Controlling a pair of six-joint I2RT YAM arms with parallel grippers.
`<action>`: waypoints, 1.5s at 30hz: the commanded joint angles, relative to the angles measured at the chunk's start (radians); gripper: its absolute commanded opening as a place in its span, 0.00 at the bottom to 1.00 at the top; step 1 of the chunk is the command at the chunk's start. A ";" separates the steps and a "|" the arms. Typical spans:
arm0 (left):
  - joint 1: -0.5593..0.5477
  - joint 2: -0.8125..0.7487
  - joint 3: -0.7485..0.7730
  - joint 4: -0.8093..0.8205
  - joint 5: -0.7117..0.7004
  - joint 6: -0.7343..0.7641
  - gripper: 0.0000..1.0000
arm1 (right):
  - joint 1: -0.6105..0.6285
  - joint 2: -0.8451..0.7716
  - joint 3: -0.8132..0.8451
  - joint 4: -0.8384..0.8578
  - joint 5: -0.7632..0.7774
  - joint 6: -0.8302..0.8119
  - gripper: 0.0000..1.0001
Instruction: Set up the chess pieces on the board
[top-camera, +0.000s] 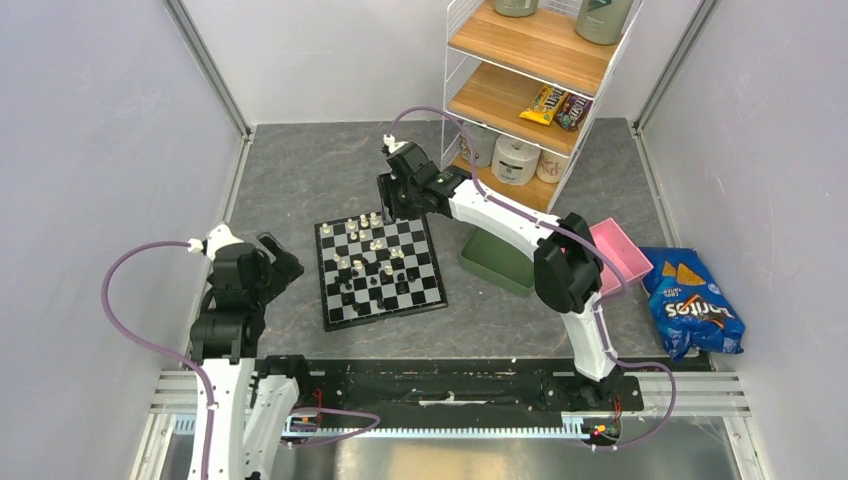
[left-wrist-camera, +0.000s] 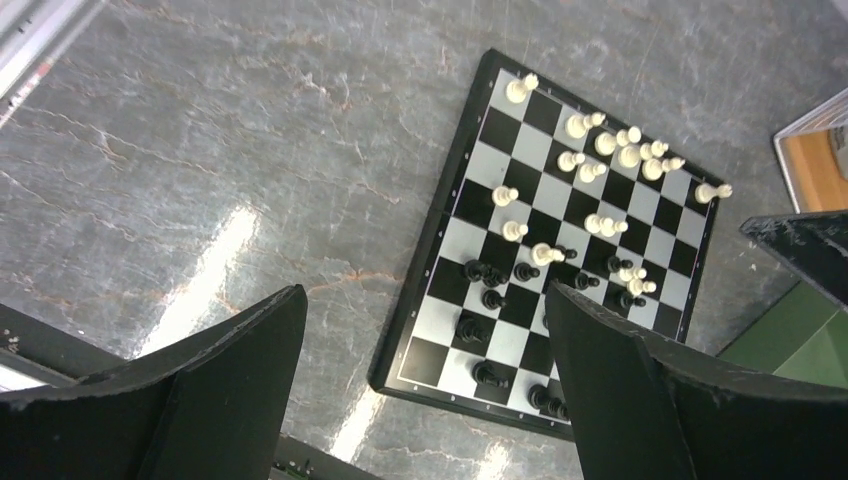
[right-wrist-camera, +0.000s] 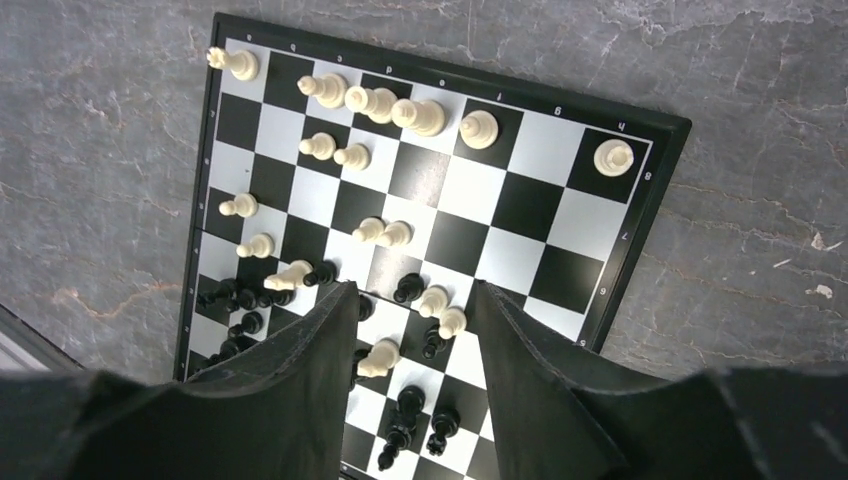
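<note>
Mid-table, the board (top-camera: 420, 285) sits skewed, with its near-left corner swung toward your left arm's side. Cream pieces (top-camera: 362, 222) line the far rows. Black pieces (top-camera: 372, 284) bunch on the near-left squares with a few cream ones mixed in. Squares down the board's right side are mostly bare; a lone cream piece (right-wrist-camera: 613, 157) sits in the far-right corner.

Left pincer (top-camera: 283, 256) hangs just off the board's left edge, jaws spread wide, empty. That's your roomy side: a broad strip of grey table (top-camera: 290, 180) runs between that edge and the left wall.

Right pincer (top-camera: 392, 208) is above the board's far edge, jaws about half apart, gripping nothing. Its wrist view shows the tips framing the mid-board cluster where black and cream mix, above the pieces.

Right edge is tight. The green tray (top-camera: 490, 262) is near the far-right corner with only a narrow gap of table between, and your right arm spans over it. The pink tray (top-camera: 628, 250) lies beyond; the elbow hides where the two trays meet. The chip bag (top-camera: 695, 312) lies by the right wall, and the shelf rack (top-camera: 530, 70) stands behind the green tray.

Near side: a band of table separates the board from the mounting rail (top-camera: 440, 385).
</note>
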 joint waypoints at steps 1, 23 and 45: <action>0.001 -0.046 0.026 0.040 -0.073 0.027 0.97 | 0.008 0.029 0.062 -0.074 -0.040 -0.053 0.52; 0.107 -0.060 -0.003 0.078 -0.053 0.006 1.00 | 0.193 0.260 0.372 -0.237 -0.043 -0.266 0.38; 0.150 -0.051 -0.005 0.084 -0.021 0.015 1.00 | 0.197 0.383 0.517 -0.283 -0.070 -0.342 0.39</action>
